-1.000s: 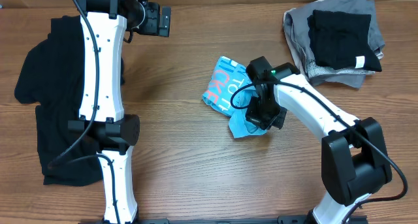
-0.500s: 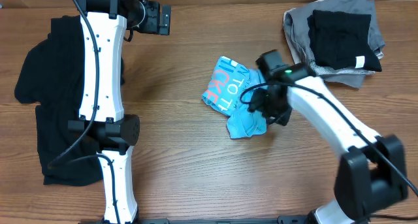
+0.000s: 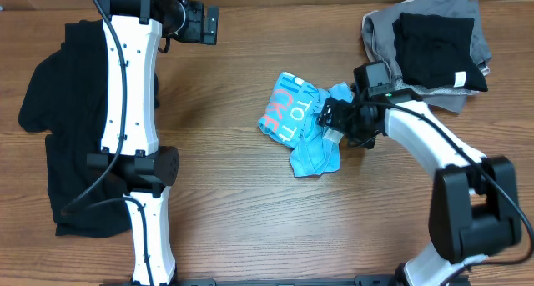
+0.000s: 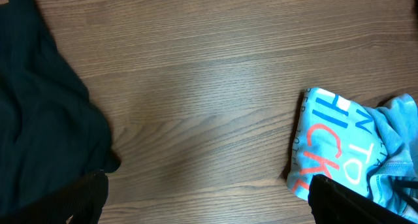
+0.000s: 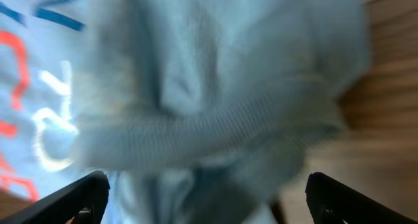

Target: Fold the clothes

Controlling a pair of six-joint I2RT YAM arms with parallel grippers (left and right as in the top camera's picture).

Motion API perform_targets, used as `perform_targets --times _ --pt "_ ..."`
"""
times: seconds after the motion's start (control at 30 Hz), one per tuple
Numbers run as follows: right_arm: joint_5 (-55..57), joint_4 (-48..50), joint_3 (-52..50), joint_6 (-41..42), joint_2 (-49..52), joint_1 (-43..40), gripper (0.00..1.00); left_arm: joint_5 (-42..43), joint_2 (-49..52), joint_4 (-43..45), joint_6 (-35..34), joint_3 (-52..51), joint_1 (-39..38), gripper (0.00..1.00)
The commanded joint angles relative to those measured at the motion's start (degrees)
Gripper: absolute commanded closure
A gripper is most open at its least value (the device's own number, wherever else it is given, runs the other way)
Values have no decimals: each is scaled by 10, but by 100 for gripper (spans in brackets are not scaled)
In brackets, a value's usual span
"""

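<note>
**A:** What lies where?

**B:** On the table [image 3: 242, 203], a black heap [image 3: 50, 111] sits at the left and a folded stack [image 3: 438, 52] far right. The crumpled blue shirt [image 3: 292, 111] is mid-table.

**A:** And the claws?

**B:** The right gripper [image 3: 331, 119] gapes wide at the shirt's edge, pinching nothing. The left gripper [image 3: 204, 25] is wide and well apart. I'd say it's arranging the shirt. Next it should close on a corner.

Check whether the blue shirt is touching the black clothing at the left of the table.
Apart. The left wrist view shows a wide stretch of bare table between the black clothing and the blue shirt; the overhead view agrees.
</note>
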Motion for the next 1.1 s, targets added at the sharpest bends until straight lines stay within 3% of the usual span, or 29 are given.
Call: perform_targets --times 0.0,0.17,0.33,0.43,0.5,0.67,1.07 --pt "-49 34 -11 -14 37 -1 0 -5 -5 2 13 -2 0 0" --pt "-101 90 -11 -37 94 -1 2 -5 -5 0 13 -2 0 0" --pt "-193 148 -10 -118 113 -7 24 -5 -5 0 13 -2 0 0" --pt "-202 170 -2 -120 113 -9 57 -5 -5 0 13 -2 0 0" --pt "-247 184 11 -133 111 -15 94 -5 -5 -1 13 -2 0 0" --pt "-335 214 52 -127 98 -24 96 -5 -5 -2 13 -2 0 0" --pt "-327 216 207 -12 -34 -79 96 -5 -5 -2 13 -2 0 0"
